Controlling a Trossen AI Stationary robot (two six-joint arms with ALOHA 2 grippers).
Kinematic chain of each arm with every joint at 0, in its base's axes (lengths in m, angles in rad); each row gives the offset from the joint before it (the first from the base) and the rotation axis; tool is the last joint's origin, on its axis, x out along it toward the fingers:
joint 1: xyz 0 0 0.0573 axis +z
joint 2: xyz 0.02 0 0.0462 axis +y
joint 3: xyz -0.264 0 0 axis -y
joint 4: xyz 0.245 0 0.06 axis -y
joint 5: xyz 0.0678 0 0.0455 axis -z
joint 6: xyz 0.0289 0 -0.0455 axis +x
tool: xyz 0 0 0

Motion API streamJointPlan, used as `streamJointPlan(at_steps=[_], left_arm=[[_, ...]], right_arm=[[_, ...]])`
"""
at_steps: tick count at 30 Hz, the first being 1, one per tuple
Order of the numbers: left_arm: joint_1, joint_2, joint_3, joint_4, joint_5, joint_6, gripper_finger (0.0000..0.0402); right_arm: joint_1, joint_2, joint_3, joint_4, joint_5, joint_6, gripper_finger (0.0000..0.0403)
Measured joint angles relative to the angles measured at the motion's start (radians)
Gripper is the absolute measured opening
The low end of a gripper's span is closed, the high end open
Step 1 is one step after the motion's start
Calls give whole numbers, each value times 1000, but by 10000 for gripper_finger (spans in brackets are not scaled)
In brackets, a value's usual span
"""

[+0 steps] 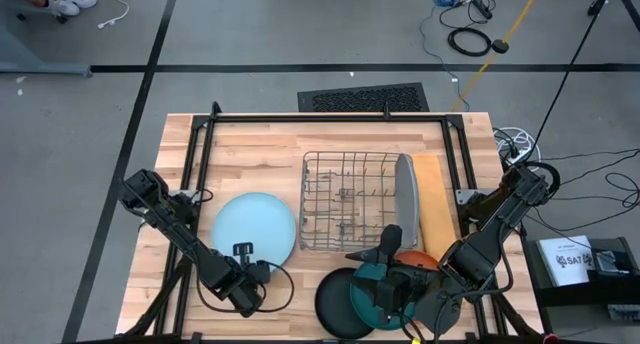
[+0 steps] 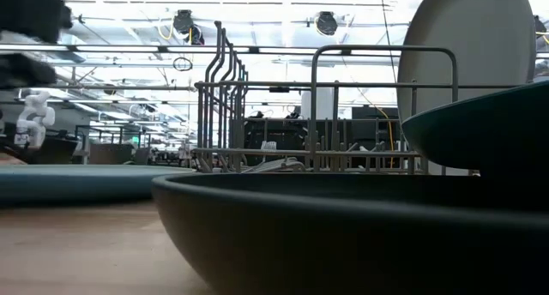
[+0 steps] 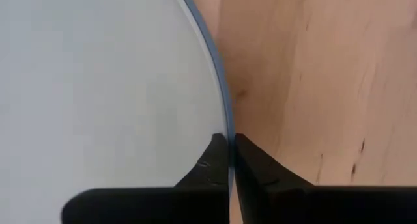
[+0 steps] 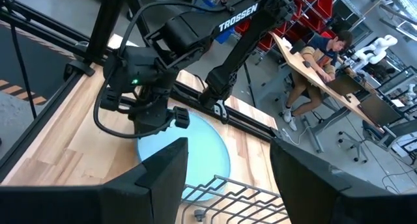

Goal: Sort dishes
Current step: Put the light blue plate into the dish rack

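Observation:
A pale blue plate [image 1: 255, 229] lies flat on the wooden table, left of the wire rack [image 1: 345, 209]. My left gripper [image 1: 245, 264] stands at its near edge, pointing down, shut at the rim. A grey plate [image 1: 405, 199] stands on edge in the rack's right end. A black plate [image 1: 338, 304], a dark teal plate [image 1: 375, 296] and an orange plate [image 1: 418, 259] lie overlapping at the near right. My right gripper [image 4: 228, 159] hangs raised above them, open, with nothing between its fingers. My left gripper is shut at the pale blue plate's near edge with nothing between its two fingers. The fingertips are together at the rim. The fingers come from above, pointing down. The plate lies flat on the table [image 2: 86, 182].
A light wooden board [image 1: 430, 189] lies right of the rack. A black frame [image 1: 320, 117] runs round the table's back and sides. Bare wood [image 1: 250, 154] shows behind the pale blue plate. A person sits at a desk [image 4: 319, 55] beyond the table.

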Motion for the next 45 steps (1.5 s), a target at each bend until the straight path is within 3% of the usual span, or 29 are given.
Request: streamJointPlan(at_steps=[7,12,16,21,27,31,35,41,45], left_arm=[[9,-2,124,-132,-114,8,1],[8,-4,181,-130,-201,31,0],[9,-4,187,-132,-212,27,9],[9,-5,187,-139,-213,26,60],[9,-6,188,-137,-243,1,172],[8,2,190,-304,-83,-2,224],[-7,25,188,-475,77,25,232],[-22,28,101,-353,190,203,232],[-21,29,8,-293,216,241,233]], right_arm=[[0,0,0,0,0,-1,210],[0,0,0,0,0,-1,210],[0,0,0,0,0,-2,210],[0,0,0,0,0,-2,210],[0,0,0,0,0,-2,210],[0,0,0,-1,0,-2,210],[0,0,0,-1,0,-3,210],[0,0,0,-1,0,-3,210],[0,0,0,-1,0,2,210]])
